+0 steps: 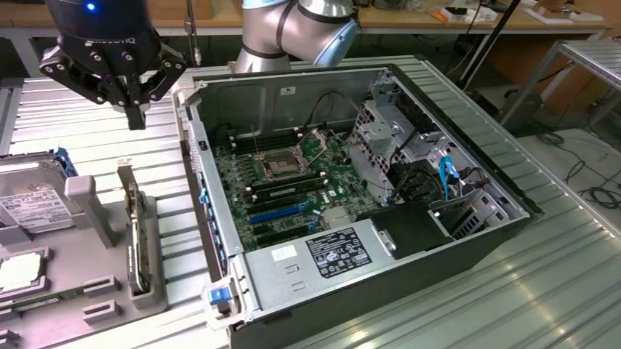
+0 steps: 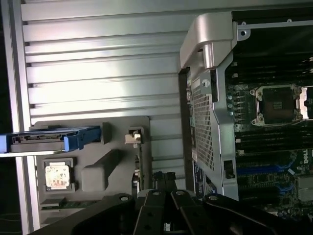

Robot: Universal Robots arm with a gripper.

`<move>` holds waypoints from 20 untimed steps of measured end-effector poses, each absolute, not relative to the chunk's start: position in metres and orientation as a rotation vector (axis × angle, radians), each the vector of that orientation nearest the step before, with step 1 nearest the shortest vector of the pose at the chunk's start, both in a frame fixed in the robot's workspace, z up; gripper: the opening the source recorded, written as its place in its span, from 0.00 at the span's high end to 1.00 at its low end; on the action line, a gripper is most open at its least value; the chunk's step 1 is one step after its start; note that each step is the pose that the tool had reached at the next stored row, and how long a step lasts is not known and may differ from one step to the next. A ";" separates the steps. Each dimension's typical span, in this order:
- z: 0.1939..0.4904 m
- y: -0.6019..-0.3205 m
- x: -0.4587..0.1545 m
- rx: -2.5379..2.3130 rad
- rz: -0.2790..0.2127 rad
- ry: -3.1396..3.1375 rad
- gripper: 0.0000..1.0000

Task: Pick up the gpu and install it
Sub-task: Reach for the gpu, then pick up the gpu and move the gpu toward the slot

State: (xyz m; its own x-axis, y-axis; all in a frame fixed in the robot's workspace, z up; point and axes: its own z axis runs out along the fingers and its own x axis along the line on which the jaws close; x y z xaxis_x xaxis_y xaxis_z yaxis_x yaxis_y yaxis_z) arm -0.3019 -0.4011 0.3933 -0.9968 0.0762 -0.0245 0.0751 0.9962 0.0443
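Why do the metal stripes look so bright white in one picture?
In the wrist view, light glares off the ribbed table, whitening its slats, while the motherboard sits dim. In the exterior view, the lighting is more even, and the open computer case is lit throughout inside.

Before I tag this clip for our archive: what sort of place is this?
Probably a robotics lab set up for PC assembly: an open case on a ribbed metal table, a parts tray beside it, and a robot arm behind.
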 end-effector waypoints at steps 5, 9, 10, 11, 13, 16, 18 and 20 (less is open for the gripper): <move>0.393 -0.401 -0.315 0.118 0.068 3.112 0.89; 0.393 -0.401 -0.315 0.118 0.068 3.112 0.89; 0.393 -0.401 -0.315 0.118 0.068 3.112 0.89; 0.393 -0.401 -0.315 0.118 0.068 3.112 0.89; 0.393 -0.401 -0.315 0.118 0.068 3.112 0.83; 0.387 -0.402 -0.315 0.118 0.068 3.112 0.64; 0.380 -0.418 -0.315 0.118 0.068 3.112 0.64; 0.373 -0.434 -0.315 0.118 0.068 3.112 0.64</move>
